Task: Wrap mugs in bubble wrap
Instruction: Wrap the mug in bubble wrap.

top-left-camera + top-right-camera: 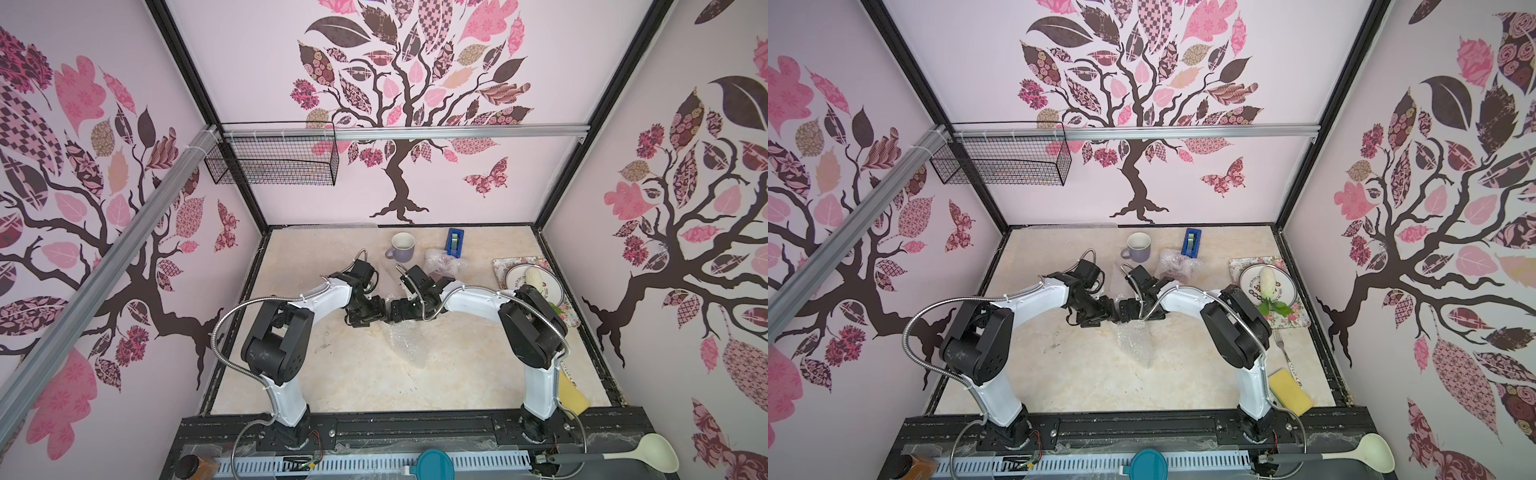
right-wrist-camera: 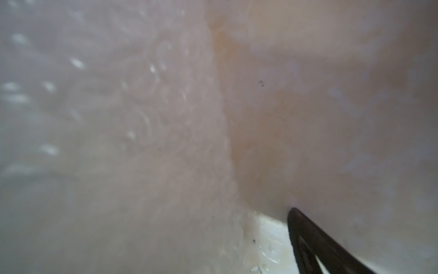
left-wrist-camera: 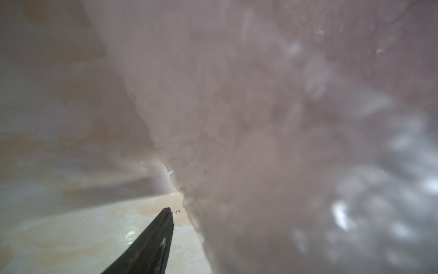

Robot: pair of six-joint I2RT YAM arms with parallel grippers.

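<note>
A wire basket (image 1: pixel 272 160) hangs from the rail above the far left corner. Below it the bench (image 1: pixel 332 374) lies bare along its left edge up to the left arm, and the broad front stretch between the two arm bases is open too. The left gripper (image 1: pixel 376 311) and right gripper (image 1: pixel 399 311) meet tip to tip at mid-bench, over a crumpled sheet of bubble wrap (image 1: pixel 405 340) that reaches toward the front. The left wrist view shows one finger (image 3: pixel 149 249) beside the wrap and hides the other, so I cannot tell how far that gripper is open or whether it holds anything. The right gripper is spread wide, one finger (image 2: pixel 304 230) showing at the wrap's edge. Near the back edge the lavender mug (image 1: pixel 402 245) stands upright and bare; just right of it lies a bundle of wrap (image 1: pixel 442 262) with something dark red inside, the blue tape dispenser (image 1: pixel 455 241) behind it. Against the right edge a flowered tray (image 1: pixel 1293 318) carries a plate (image 1: pixel 1248 282) with a pale vegetable (image 1: pixel 1267 282) on it; a fork (image 1: pixel 1285 353) and a yellow sponge (image 1: pixel 1289 392) lie nearer the front.
</note>
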